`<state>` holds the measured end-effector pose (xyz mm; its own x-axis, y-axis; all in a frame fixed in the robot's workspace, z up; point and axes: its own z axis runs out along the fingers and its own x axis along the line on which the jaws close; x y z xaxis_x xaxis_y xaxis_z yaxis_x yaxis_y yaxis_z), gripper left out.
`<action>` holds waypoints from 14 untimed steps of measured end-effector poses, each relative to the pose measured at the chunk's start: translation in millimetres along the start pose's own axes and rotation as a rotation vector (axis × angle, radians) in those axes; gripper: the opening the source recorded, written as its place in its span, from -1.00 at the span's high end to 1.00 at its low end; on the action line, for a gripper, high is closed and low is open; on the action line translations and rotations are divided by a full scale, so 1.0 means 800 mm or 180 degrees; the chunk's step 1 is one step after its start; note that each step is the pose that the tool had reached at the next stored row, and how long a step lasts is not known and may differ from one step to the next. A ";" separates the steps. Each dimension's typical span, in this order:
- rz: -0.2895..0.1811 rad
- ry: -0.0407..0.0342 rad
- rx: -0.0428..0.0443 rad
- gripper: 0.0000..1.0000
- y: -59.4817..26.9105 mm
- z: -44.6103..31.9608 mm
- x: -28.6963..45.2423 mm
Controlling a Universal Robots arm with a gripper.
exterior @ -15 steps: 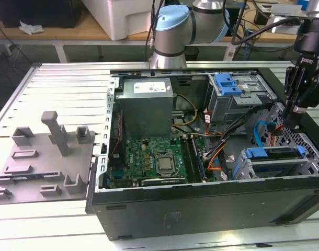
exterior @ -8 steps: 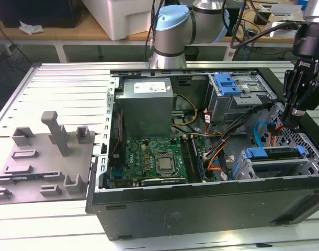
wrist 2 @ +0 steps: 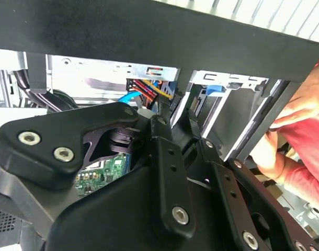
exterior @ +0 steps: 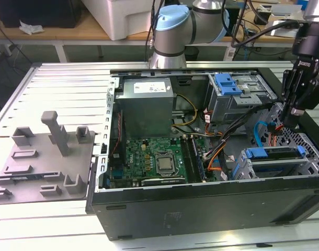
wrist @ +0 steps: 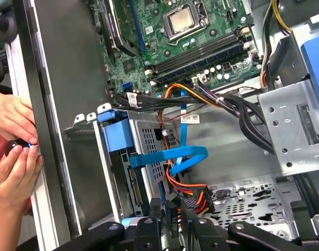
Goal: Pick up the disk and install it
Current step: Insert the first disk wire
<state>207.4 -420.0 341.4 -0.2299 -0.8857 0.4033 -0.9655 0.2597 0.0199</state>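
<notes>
The flat, silver metal disk in its blue plastic bracket [exterior: 272, 155] was found lying lengthwise across the exterior view, just below the black gripper [exterior: 293, 121], which was drawn narrow and held a cable plug.

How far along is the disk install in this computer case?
Looks mostly done: the disk, in its blue bracket, sits in the drive cage inside the computer case. The gripper holds a cable plug beside that cage, apart from the disk. Left to settle: whether the disk is fully seated, which I cannot tell.
</notes>
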 end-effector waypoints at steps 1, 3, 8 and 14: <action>-0.0016 0.0000 0.0007 0.42 -0.001 0.0002 -0.0009; -0.0036 0.0000 0.0015 0.42 -0.002 0.0004 -0.0016; -0.0057 0.0001 0.0024 0.42 -0.003 0.0005 -0.0032; -0.0069 0.0009 -0.0002 0.42 -0.004 0.0005 -0.0039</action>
<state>210.8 -418.1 339.7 -0.2087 -0.8901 0.4052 -0.9701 0.2408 0.0292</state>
